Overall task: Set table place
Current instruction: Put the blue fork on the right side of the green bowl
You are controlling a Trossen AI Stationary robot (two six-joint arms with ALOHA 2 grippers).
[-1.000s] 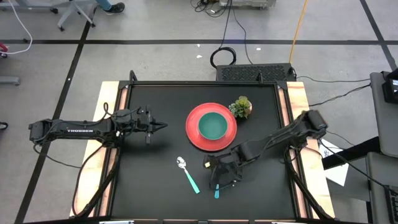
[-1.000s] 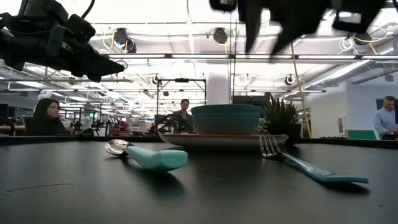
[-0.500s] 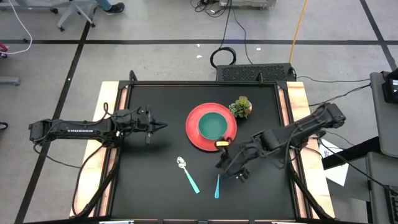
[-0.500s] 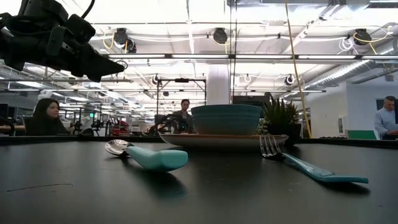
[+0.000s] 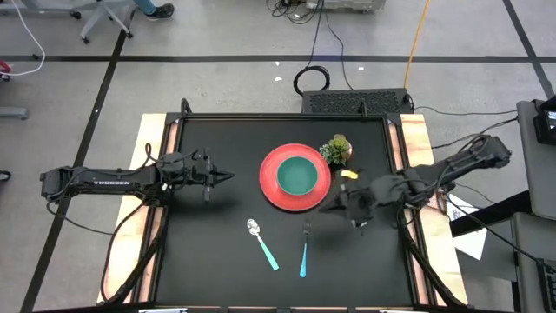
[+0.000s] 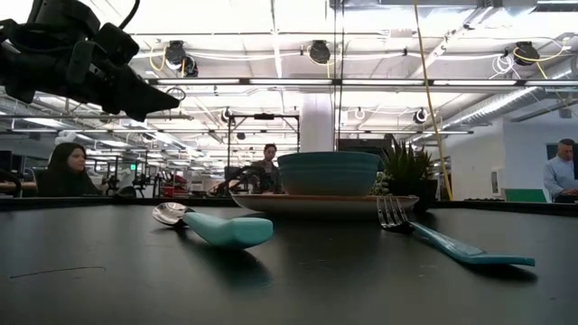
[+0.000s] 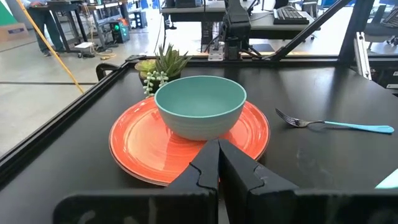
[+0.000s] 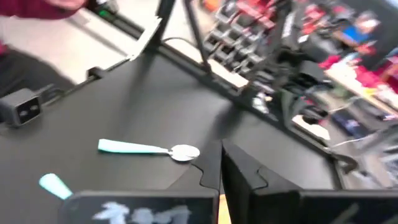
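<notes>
On the black table (image 5: 217, 243) the red plate (image 5: 271, 193) sits mid-table carrying a teal bowl (image 5: 296, 176), fork (image 5: 305, 247) and spoon (image 5: 261, 243) laid nearby as cutlery. We see the left gripper (image 5: 223, 176) and right gripper (image 5: 332, 207) pinched closed, empty.

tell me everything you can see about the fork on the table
The fork has a slim teal handle, seemingly plastic, and a silver metal head with tines. It lies flat on the black table, tines pointing toward the red plate, handle toward the near edge. It rests apart from the plate and beside the teal-handled spoon, touching neither. Nothing holds it: the right gripper hovers off to its side, fingers shut.
</notes>
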